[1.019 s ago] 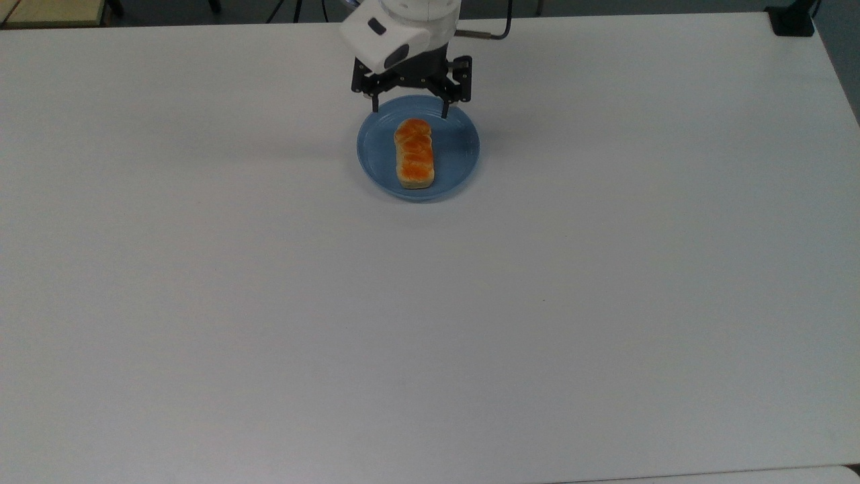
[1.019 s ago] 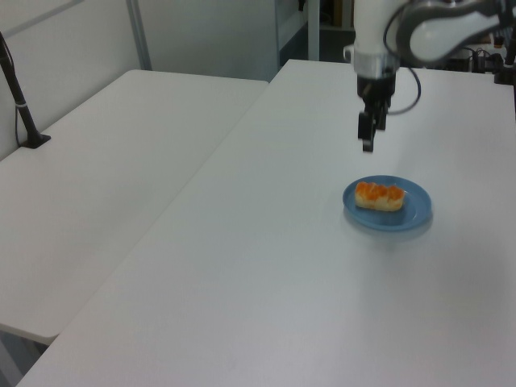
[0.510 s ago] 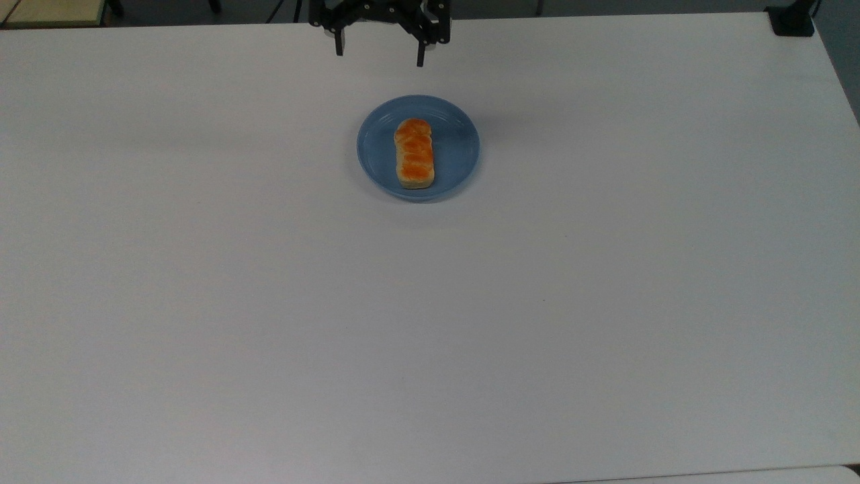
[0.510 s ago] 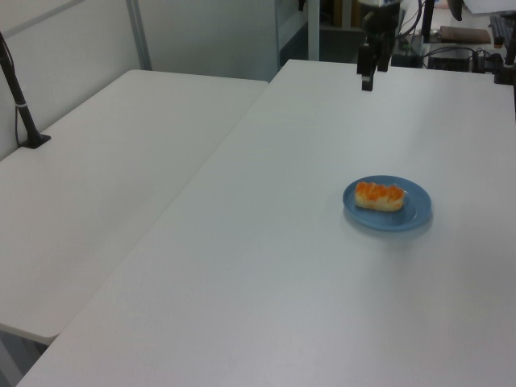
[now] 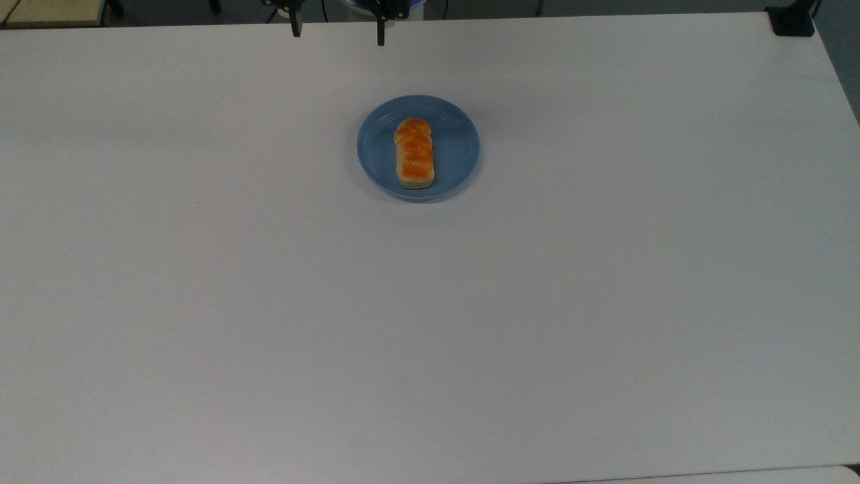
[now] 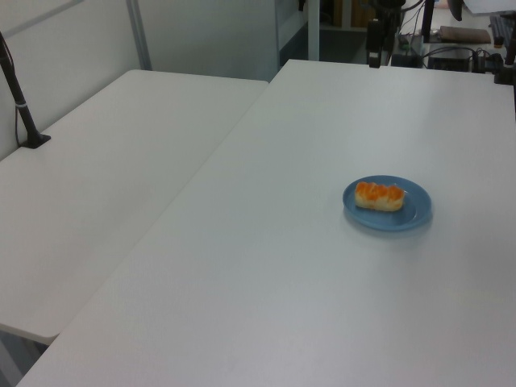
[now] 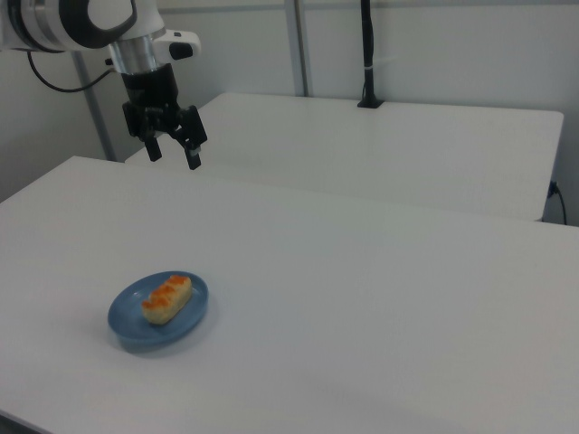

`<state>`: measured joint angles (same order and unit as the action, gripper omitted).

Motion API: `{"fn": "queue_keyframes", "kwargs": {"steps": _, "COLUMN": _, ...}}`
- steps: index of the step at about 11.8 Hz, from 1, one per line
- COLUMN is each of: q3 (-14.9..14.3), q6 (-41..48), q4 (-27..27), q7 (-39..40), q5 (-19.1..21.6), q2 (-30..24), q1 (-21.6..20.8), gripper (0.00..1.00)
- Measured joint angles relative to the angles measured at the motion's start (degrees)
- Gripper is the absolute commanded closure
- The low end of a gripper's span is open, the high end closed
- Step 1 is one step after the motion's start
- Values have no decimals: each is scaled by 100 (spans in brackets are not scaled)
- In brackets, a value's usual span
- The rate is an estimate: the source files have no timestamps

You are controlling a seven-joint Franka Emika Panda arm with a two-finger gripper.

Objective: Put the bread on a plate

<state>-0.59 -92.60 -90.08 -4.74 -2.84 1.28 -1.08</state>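
The bread (image 5: 414, 153), a small loaf with an orange-brown top, lies lengthwise on the blue plate (image 5: 457, 151) on the white table. The left view shows the bread (image 6: 380, 195) on the plate (image 6: 411, 211), and the right view shows the bread (image 7: 166, 299) on the plate (image 7: 131, 322) too. My gripper (image 5: 338, 31) hangs open and empty at the top view's upper edge, well clear of the plate. In the right view the gripper (image 7: 174, 152) is high above the table's far side, its two fingers spread apart.
A second white table (image 6: 105, 169) stands beside this one. A black post (image 6: 20, 109) is clamped at its edge. A black clamp (image 5: 793, 20) sits at the top view's upper right corner. Cables and equipment (image 6: 459, 44) lie beyond the far edge.
The gripper has risen off the plate and drawn back toward the table's far edge, drifting to the top view's left. The bread stays on the plate, unmoved.
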Motion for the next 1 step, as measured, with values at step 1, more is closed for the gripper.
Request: {"fn": "queue_keyframes", "kwargs": {"steps": 1, "q3": 186, "q6": 13, "q4": 1, "q7": 7, "q5": 11, "q2": -30, "q1": 195, "gripper": 0}}
